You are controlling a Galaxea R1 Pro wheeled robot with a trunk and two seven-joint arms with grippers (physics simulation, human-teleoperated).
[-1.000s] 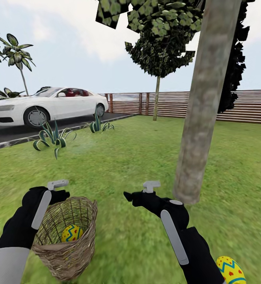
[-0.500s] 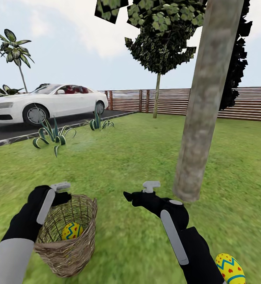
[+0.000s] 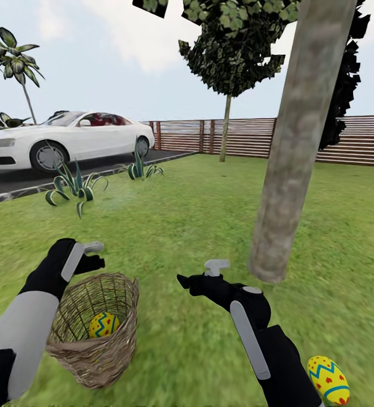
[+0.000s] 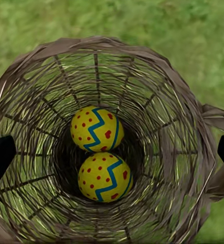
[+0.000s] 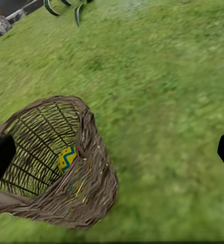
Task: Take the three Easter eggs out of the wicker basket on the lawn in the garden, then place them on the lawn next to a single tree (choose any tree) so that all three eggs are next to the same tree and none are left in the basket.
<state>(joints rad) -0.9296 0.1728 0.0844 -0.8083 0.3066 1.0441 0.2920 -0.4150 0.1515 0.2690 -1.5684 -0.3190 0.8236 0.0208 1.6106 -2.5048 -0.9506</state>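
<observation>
Two eggs sitting in the wicker basket [image 3: 95, 328], one out on the lawn [image 3: 198, 209] already

The left wrist view looks straight down into the basket and shows two Easter eggs [image 4: 97, 128] touching, one [image 4: 105, 177] right beside the other at the bottom; the left pincer [image 3: 91, 255] hangs above the far rim, jaws spread wide and empty; the right pincer [image 3: 201, 274] is out over bare grass between basket and tree [image 3: 291, 164], also released, nothing in it; the third egg [image 3: 328, 380] lies on the grass near the right forearm, on the tree's side but apart from the trunk; farther off there's a white car [image 3: 62, 141] on the driveway, spiky plants [image 3: 74, 189] and a slatted fence [image 3: 356, 140].
</observation>
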